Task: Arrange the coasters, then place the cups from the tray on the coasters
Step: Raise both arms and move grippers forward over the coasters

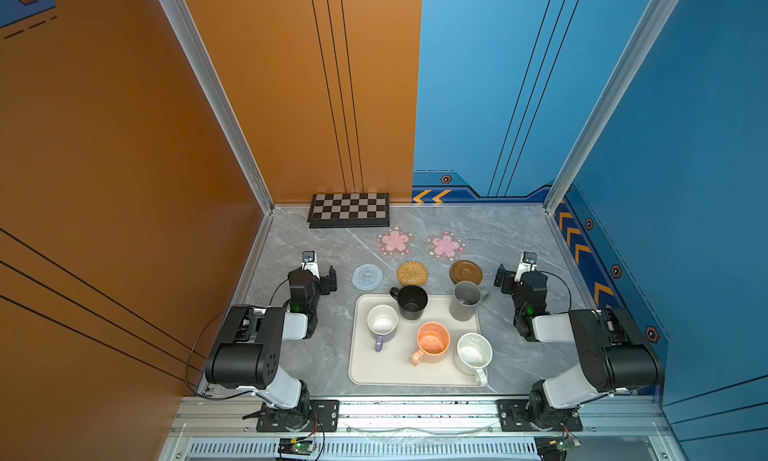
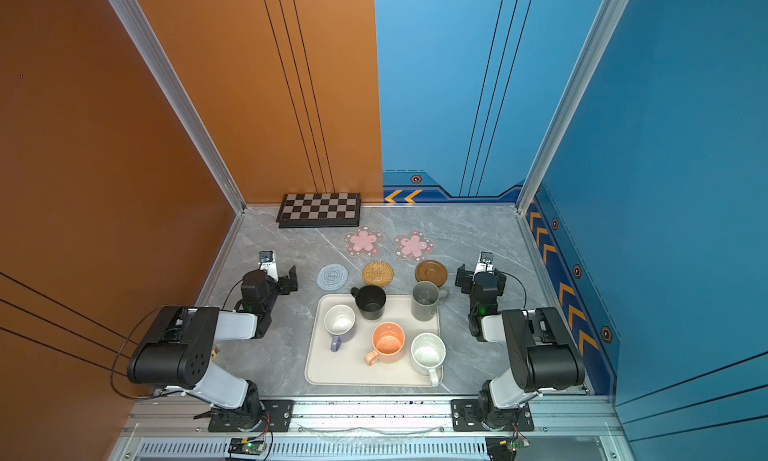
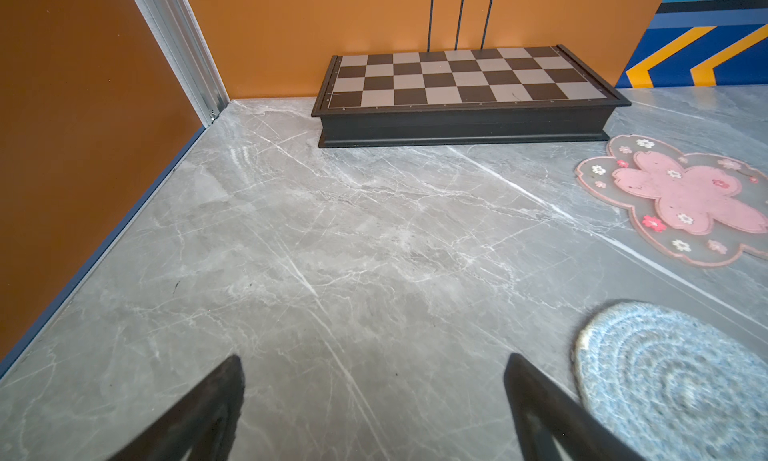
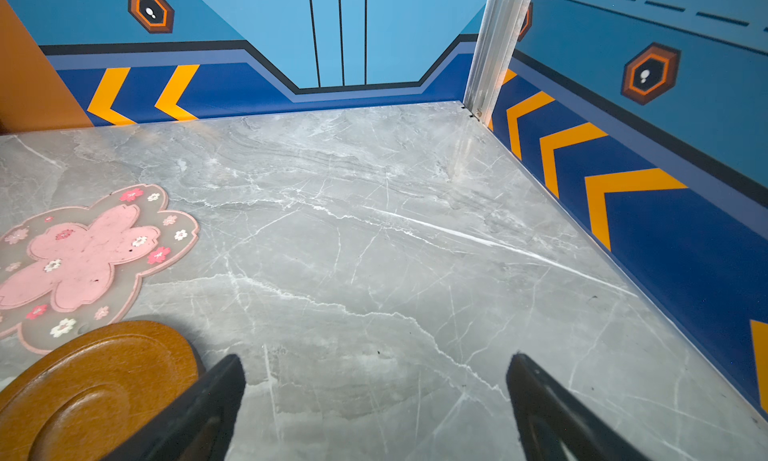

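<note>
Seen from above, a grey marbled tabletop (image 1: 515,230) held a cream tray (image 1: 360,367) at the near middle, between two robot arms. All five cups stood on the tray: the black cup (image 1: 411,302) and the tall grey cup (image 1: 464,302) along its far edge, the lavender cup (image 1: 382,319) on its left, and the orange cup (image 1: 433,341) and the white speckled cup (image 1: 473,352) nearer the front. Beyond the tray lay three bare coasters in a row: the pale-blue woven coaster (image 1: 367,276), the tan rattan coaster (image 1: 412,273) and the dark-brown wooden coaster (image 1: 466,272). Farther back lay a pink flower coaster (image 1: 395,241) beside another pink flower coaster (image 1: 445,245), then a checkered board (image 1: 349,209) against the wall. The left hand (image 1: 330,278) hovered just left of the pale-blue woven coaster, opened wide and holding nothing. The right hand (image 1: 503,279) hovered just right of the dark-brown wooden coaster, equally wide and empty. The coasters looked laid out already, so lifting a cup seemed the likely next step. The tall grey cup was nearest the right hand, lying inward and slightly toward the front from it, its handle sticking out to the right, toward that hand. The black cup was second closest to the left hand, its handle pointing left and away from the front.
</note>
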{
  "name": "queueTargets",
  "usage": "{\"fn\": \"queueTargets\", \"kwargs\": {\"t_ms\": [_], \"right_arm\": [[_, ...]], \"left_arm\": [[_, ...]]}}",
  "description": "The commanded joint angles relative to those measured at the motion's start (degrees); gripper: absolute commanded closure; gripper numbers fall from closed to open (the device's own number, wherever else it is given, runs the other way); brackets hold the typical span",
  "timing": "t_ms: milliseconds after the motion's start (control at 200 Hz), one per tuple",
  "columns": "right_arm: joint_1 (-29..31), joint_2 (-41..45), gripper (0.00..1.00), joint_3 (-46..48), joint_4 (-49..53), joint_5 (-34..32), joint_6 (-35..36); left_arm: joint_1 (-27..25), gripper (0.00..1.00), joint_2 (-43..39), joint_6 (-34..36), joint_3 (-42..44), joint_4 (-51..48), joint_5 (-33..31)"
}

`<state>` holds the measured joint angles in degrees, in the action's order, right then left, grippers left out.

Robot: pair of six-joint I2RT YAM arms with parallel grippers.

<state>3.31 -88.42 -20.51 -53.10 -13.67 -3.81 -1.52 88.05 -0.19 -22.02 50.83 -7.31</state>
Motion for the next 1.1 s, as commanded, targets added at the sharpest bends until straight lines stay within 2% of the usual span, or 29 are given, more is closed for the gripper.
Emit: {"fn": "queueTargets", "kwargs": {"t_ms": [0, 200, 380, 471, 546, 701, 826, 921, 971, 1041, 1096], "right_arm": [[-0.40, -0.17, 0.00, -0.35, 0.00, 0.69, -0.02], [-0.94, 1.02, 0.00, -0.99, 2.12, -0.34, -1.22], [-3.05, 6.32, 0.00, -3.46, 11.13, 3.25, -2.51], [-2.96, 9.47, 0.00, -4.89, 15.77, 4.95, -1.75], [-2.96, 12.64, 0.00, -6.23, 19.19, 6.66, -1.36], [-2.35, 19.25, 0.00, -10.00, 26.47, 6.34, -1.11], [-1.30, 22.51, 0.00, -13.64, 33.29, 6.61, 1.10], [-0.86, 24.86, 0.00, -15.28, 36.81, 7.69, 1.37], [-0.75, 25.77, 0.00, -16.26, 38.86, 7.70, 0.95], [-0.47, 26.74, 0.00, -17.44, 41.51, 7.70, 0.83], [-0.16, 27.27, 0.00, -18.23, 43.12, 7.67, 1.02]], "left_arm": [[-0.57, 0.02, -5.08, 0.00, -0.60, -4.58, -5.47], [-3.28, 0.02, -13.87, -0.18, -2.28, -12.32, -11.97], [-3.14, 0.02, -21.41, -5.82, -9.00, -25.40, -8.85], [-2.16, 0.02, -21.14, -7.57, -15.10, -34.15, 0.43], [-2.20, 0.02, -19.41, -7.89, -20.71, -41.92, 5.66], [-4.21, 0.02, -18.41, -6.87, -23.60, -43.73, 10.30], [-4.96, 0.02, -16.76, -11.03, -27.46, -49.13, 7.06], [-5.02, 0.02, -14.84, -13.30, -30.32, -52.71, 7.17], [-5.48, 0.02, -14.24, -13.65, -30.91, -52.80, 7.13], [-6.78, 0.02, -13.77, -14.84, -30.81, -52.29, 3.96], [-6.98, 0.02, -12.99, -16.31, -31.12, -51.94, 4.69]]}}
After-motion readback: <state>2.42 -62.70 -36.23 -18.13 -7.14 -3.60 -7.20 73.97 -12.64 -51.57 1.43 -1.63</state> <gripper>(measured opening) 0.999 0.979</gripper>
